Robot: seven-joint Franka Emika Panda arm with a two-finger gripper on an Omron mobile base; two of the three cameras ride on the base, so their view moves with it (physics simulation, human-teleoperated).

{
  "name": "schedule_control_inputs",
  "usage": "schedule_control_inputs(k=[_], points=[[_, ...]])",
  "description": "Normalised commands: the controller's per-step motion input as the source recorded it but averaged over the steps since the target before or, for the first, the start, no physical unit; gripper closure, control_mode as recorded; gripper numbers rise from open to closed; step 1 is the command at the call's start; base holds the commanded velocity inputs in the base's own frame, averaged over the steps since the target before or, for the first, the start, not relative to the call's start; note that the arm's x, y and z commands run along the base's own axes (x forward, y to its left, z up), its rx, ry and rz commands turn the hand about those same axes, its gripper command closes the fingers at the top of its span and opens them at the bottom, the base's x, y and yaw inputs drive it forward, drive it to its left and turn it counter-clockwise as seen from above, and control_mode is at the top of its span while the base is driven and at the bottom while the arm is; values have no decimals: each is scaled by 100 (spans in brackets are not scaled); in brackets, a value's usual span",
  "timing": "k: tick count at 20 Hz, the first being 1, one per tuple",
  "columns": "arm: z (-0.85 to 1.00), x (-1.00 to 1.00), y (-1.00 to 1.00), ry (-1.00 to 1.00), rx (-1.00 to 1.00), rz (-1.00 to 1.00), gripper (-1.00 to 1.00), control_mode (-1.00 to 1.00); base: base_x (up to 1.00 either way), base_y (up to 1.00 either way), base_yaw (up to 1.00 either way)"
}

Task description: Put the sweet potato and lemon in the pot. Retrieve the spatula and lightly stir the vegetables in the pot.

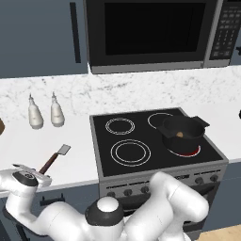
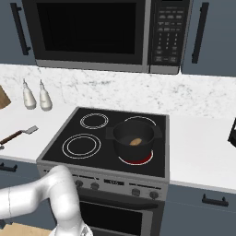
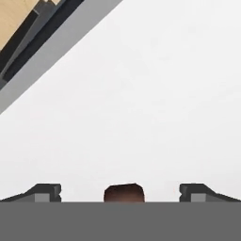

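i'm on the spatula step now. the pot (image 1: 182,133) sits on the front right burner of the stove (image 1: 141,141), with the sweet potato (image 2: 135,141) lying inside it; the lemon i can't make out in the pot from either base view, so i won't vouch for it. the spatula (image 1: 55,156) lies on the white table (image 1: 75,141) to the left of the stove, grey blade pointing away from the robot, dark handle running back toward the table's front edge.

the hand (image 3: 123,193) hangs low over that front edge, right above the handle's near end. in the hand view the two fingertips (image 3: 47,192) stand wide apart and released, with the brown butt of the handle showing between them. i can't tell whether anything touches it; nothing is gripped.

to do this well, i judge i should keep the handle centred between the fingers, come straight down until the tips straddle it, and close across its narrow width rather than along it. the handle is slim and lies flat on the table, so i'd go low enough to get under its curve without jamming the tips into the surface. gripping near the butt leaves plenty of reach for stirring, but the blade end may droop, so a firm squeeze matters. the two bottles (image 1: 45,113) stand well clear behind.
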Motion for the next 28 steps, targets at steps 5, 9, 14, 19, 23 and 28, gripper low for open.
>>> schedule_control_inputs(k=[5, 9, 14, 19, 23, 28], points=[[-44, 2, 0, 0, -7, -2, -100, -100, 0, 0, 0], [-26, 18, 0, 0, -5, -2, -100, -100, 0, 0, 0], [-11, 20, 0, 0, -6, -2, -100, -100, 0, 0, 0], [-13, 14, -3, 0, -6, -3, -100, -100, 0, 0, 0], [-21, 3, -17, 0, -6, -3, -100, -100, 0, 0, 0], [-23, 0, -35, -2, -3, -1, -100, -100, 0, 0, 0]])
